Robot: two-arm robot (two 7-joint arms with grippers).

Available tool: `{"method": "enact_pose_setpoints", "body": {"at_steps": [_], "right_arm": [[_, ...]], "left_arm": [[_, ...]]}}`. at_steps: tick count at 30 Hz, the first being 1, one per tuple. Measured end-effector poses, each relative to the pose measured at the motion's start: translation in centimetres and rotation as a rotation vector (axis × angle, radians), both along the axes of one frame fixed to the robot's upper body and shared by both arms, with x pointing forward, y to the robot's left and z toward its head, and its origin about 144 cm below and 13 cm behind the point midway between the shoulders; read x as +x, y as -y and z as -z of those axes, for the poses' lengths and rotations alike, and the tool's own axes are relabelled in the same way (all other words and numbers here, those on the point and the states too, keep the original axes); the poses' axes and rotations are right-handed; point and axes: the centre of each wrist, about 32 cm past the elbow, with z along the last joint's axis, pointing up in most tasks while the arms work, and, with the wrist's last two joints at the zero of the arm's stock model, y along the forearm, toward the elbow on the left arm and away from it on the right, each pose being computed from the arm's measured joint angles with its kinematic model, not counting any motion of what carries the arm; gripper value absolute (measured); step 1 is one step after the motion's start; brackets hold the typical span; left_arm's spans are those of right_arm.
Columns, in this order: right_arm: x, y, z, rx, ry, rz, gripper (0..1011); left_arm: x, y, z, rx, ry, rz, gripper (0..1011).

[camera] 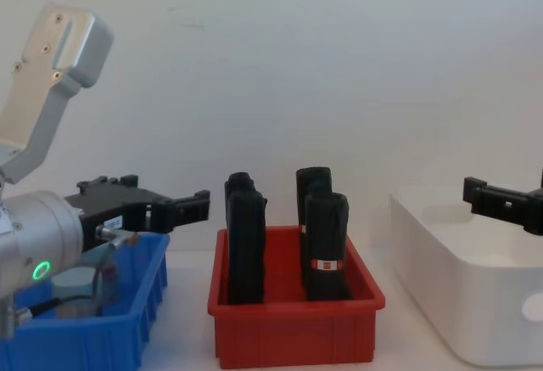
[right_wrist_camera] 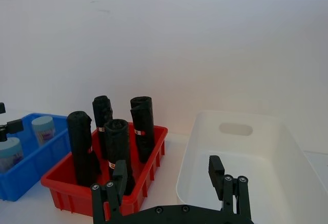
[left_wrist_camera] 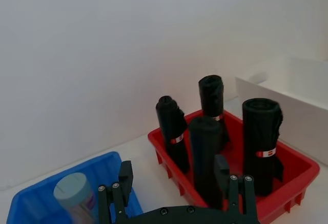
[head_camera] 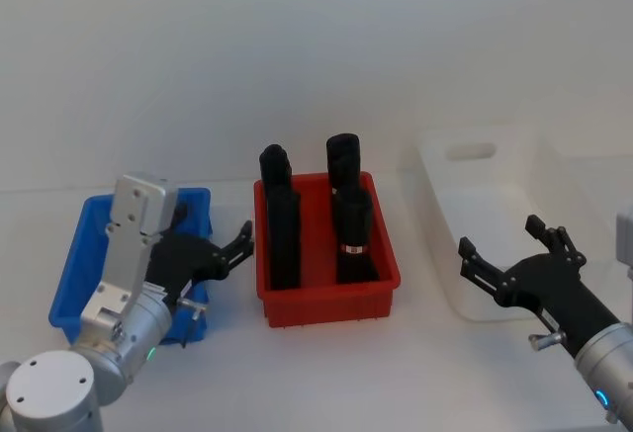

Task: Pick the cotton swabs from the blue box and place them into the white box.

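Hovering over the bright blue ribbed plastic bin (head_camera: pixel 69 274), the left gripper (head_camera: pixel 242 239) is holding its fingers wide apart, carrying nothing. Clear cylindrical swab jars with light blue lids (left_wrist_camera: pixel 77 196) are standing upright inside that bin, below and behind its fingertips. The right gripper (head_camera: pixel 499 239), also spread and carrying nothing, is hanging well apart from the bin, so the left looks nearer.

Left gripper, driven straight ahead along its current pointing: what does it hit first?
Probably the nearest black roll in the red bin: the open left gripper, at the right edge of the blue box, points across at its upper part. Depth unclear.
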Motion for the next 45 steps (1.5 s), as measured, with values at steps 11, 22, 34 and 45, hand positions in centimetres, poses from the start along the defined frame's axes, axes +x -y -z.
{"method": "enact_pose_setpoints", "body": {"at_steps": [11,22,34,45], "right_arm": [[0.0,0.0,0.0,0.000,0.000,0.000,1001],[0.0,0.0,0.0,0.000,0.000,0.000,1001],[0.0,0.0,0.0,0.000,0.000,0.000,1001],[0.0,0.0,0.0,0.000,0.000,0.000,1001]], "left_arm": [[1.1,-2.2,0.7,-0.005,-0.081,-0.086,1004],[2.3,-4.3,1.5,0.006,-0.150,-0.149,1004],[3.7,-5.7,2.2,0.008,-0.206,-0.157,1004],[4.8,-6.9,2.9,-0.013,-0.254,-0.165,1004]]}}
